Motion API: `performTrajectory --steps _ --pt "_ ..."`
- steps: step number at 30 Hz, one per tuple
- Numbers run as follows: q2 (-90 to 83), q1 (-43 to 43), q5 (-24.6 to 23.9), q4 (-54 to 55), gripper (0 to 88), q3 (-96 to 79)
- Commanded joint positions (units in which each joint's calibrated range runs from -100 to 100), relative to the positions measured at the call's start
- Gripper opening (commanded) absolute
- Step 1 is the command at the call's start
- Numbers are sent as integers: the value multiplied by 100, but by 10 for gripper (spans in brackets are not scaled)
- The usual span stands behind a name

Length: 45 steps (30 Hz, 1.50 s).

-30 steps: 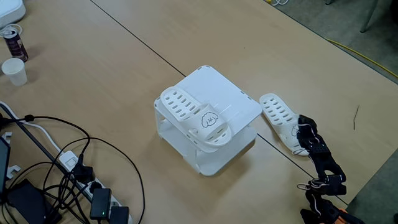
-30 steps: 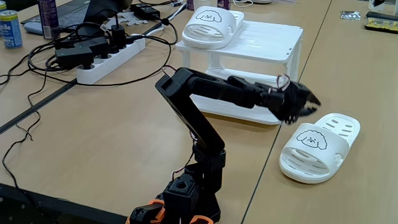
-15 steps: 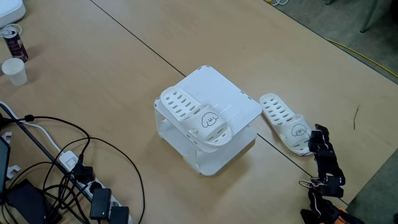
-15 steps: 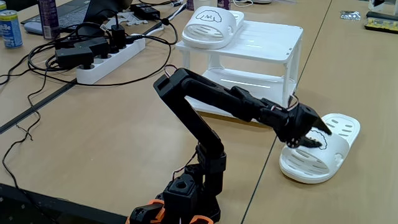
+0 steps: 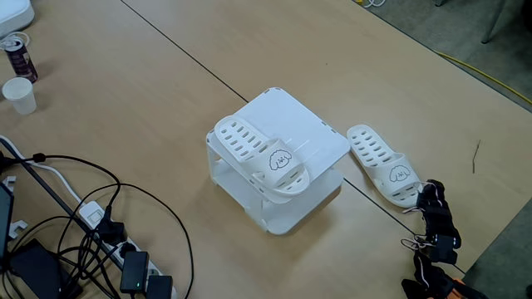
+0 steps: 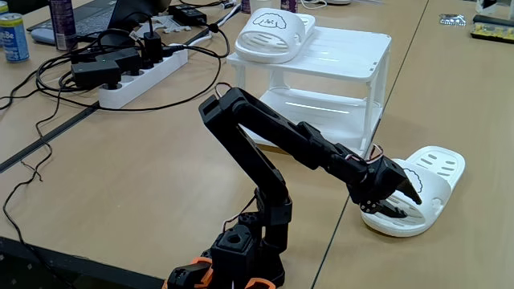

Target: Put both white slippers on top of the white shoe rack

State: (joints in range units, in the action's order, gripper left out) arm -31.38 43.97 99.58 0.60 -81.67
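**One slipper on the rack, one on the table under your gripper**

Your arm [image 6: 265,152] reaches from its base at the lower edge of a fixed view towards the right; the gripper [image 6: 399,202] sits low at the toe end of the second white slipper [image 6: 426,181], which lies on the table [image 6: 120,177] just beside the rack's right leg; the black fingers [image 6: 405,190] overlap the strap with the cartoon face, and a lower finger lies along the slipper's front edge; whether the jaws are spread or pinching the strap, I cannot tell from either picture.

In the other fixed view, looking down from the far side, the same slipper [image 5: 382,164] lies at three o'clock from the white shoe rack [image 5: 307,124], close to it but apart, its length running from ten o'clock to four o'clock with the face strap at the four o'clock end; your gripper [image 5: 431,198] touches or hangs just over that end.

The first slipper [image 5: 259,155] rests on the rack's top; it occupies the left half of that top in this view, its toe overhanging the near corner slightly; the right half of the top is bare; in the arm-side view it [image 6: 271,34] sits at the left of the rack [image 6: 345,56].

Elsewhere, note a power strip [image 6: 140,76] with black cables at ten o'clock from the arm; a white cup [image 5: 19,94] and a can [image 5: 18,56] stand at the table's upper left in the view from above.
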Motion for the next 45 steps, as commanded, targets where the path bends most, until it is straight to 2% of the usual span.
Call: performTrajectory --steps 1,12,28,45 --pt "-38 142 42 78 114 53" --pt "492 68 42 78 114 62" --pt "492 -1173 42 87 114 125" --pt "526 -1469 42 95 122 901"
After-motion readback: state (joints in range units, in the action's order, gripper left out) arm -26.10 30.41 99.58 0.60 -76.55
